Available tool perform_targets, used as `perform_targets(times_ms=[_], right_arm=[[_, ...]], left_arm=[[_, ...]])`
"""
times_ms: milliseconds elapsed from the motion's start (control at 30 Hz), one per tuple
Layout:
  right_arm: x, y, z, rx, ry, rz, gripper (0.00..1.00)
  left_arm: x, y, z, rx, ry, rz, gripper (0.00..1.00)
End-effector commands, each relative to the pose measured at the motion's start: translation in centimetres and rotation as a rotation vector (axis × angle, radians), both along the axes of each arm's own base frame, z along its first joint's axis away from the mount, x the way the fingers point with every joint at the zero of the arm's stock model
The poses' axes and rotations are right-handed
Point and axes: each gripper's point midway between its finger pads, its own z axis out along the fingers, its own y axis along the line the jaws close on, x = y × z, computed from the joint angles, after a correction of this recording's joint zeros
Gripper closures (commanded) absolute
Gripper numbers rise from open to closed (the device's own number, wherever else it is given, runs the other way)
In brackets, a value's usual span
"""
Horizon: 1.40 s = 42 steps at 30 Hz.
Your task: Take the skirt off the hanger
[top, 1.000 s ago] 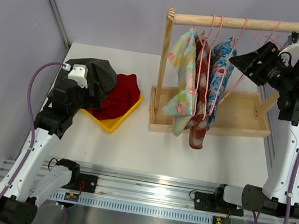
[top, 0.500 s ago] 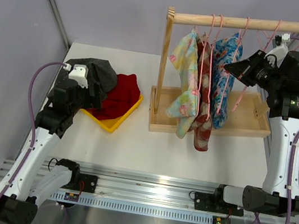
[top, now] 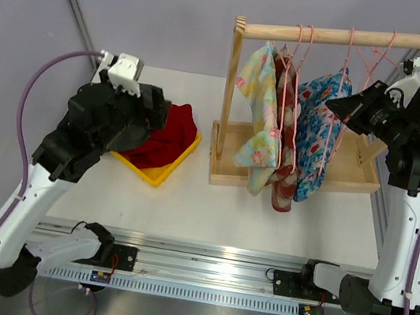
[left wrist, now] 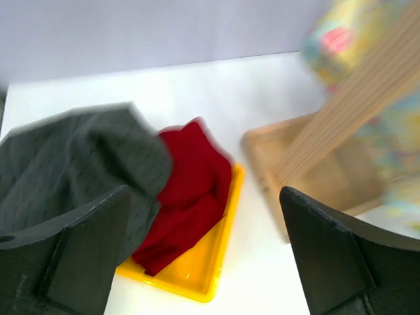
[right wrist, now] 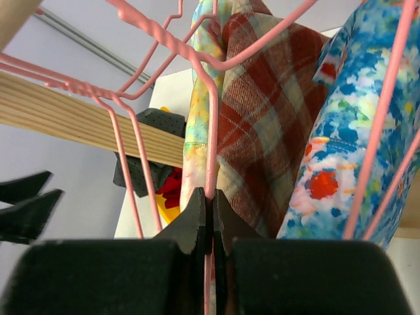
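Observation:
The skirt (top: 316,142) is a blue floral garment hanging on a pink wire hanger (top: 344,75) from the wooden rail (top: 357,33). My right gripper (top: 338,106) reaches in from the right at hanger height. In the right wrist view this gripper (right wrist: 210,197) is shut on a thin upright wire of the hanger (right wrist: 211,131), with the skirt (right wrist: 348,151) just to its right. My left gripper (top: 154,107) hovers open above the yellow tray (top: 161,172), far from the rack. Nothing is between its fingers (left wrist: 85,249).
A pastel floral garment (top: 257,109) and a red plaid one (top: 279,176) hang left of the skirt on other pink hangers. The rack stands on a wooden base tray (top: 351,176). The yellow tray (left wrist: 210,262) holds a red cloth (left wrist: 190,190) and a dark grey cloth (left wrist: 72,157).
My right gripper has shut on the hanger wire, and the skirt's lower part reaches a little further right. My left arm has lifted and swung towards the rack.

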Motion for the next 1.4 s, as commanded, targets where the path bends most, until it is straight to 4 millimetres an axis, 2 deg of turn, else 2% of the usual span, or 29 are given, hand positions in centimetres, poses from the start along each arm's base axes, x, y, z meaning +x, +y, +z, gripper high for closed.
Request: perform_targets(times_ms=[0, 33, 67, 100, 167, 200, 267, 367, 467, 500, 567, 767, 867, 933, 1000, 1133, 1300, 1367], right_arm=[[-4.2, 0.2, 3.7, -0.02, -0.135, 0.013, 1.0], [-5.2, 0.3, 3.8, -0.019, -0.142, 0.011, 1.0], [-5.8, 0.2, 3.9, -0.021, -0.149, 0.01, 1.0], [-6.4, 0.2, 4.1, -0.022, -0.158, 0.008, 1.0], [-8.1, 0.3, 4.6, -0.021, -0.175, 0.008, 1.0], [-9.0, 0.4, 4.8, -0.018, -0.18, 0.01, 1.0], [-10.1, 0.5, 5.5, -0.016, -0.197, 0.012, 1.0], [-11.6, 0.6, 5.8, -0.017, -0.207, 0.016, 1.0], [-12.1, 0.7, 5.7, -0.013, -0.209, 0.021, 1.0], [-12.1, 0.8, 5.7, -0.01, -0.21, 0.028, 1.0], [-11.5, 0.9, 5.5, 0.0, -0.195, 0.033, 1.0], [-10.6, 1.4, 6.3, 0.039, -0.233, 0.056, 1.0], [-9.7, 1.3, 8.4, 0.049, -0.322, 0.045, 1.0], [-8.8, 1.2, 10.3, 0.057, -0.382, 0.043, 1.0], [-7.8, 1.1, 11.2, 0.06, -0.402, 0.036, 1.0], [-7.6, 0.9, 13.9, 0.066, -0.489, 0.021, 1.0], [-7.6, 1.0, 14.1, 0.077, -0.483, 0.025, 1.0], [-7.6, 1.1, 13.2, 0.092, -0.46, 0.027, 1.0]], left_arm=[[-0.4, -3.2, 8.0, 0.001, -0.137, -0.044, 0.01], [0.3, -4.7, 8.2, 0.024, -0.122, -0.061, 0.01], [-0.2, -5.8, 9.1, 0.017, -0.132, -0.094, 0.01], [-1.5, -7.4, 11.6, -0.015, -0.17, -0.156, 0.01], [-2.4, -9.5, 13.0, -0.064, -0.184, -0.23, 0.01], [-3.8, -11.3, 13.9, -0.108, -0.19, -0.318, 0.01], [-5.2, -13.0, 14.8, -0.152, -0.205, -0.405, 0.01], [-9.5, -17.3, 14.8, -0.196, -0.202, -0.626, 0.01], [-12.3, -20.1, 14.2, -0.203, -0.197, -0.757, 0.01], [-13.7, -21.1, 14.2, -0.205, -0.197, -0.803, 0.01], [-14.1, -22.3, 13.8, -0.192, -0.197, -0.82, 0.01], [-14.8, -24.0, 12.1, -0.165, -0.173, -0.857, 0.01], [-15.0, -24.3, 11.7, -0.169, -0.178, -0.869, 0.01], [-15.1, -24.7, 10.6, -0.161, -0.16, -0.875, 0.01], [-15.3, -25.1, 9.7, -0.153, -0.145, -0.883, 0.01], [-15.4, -25.2, 8.4, -0.144, -0.129, -0.875, 0.01], [-15.6, -25.2, 8.0, -0.143, -0.124, -0.879, 0.01], [-16.1, -25.2, 8.4, -0.152, -0.13, -0.893, 0.01]])
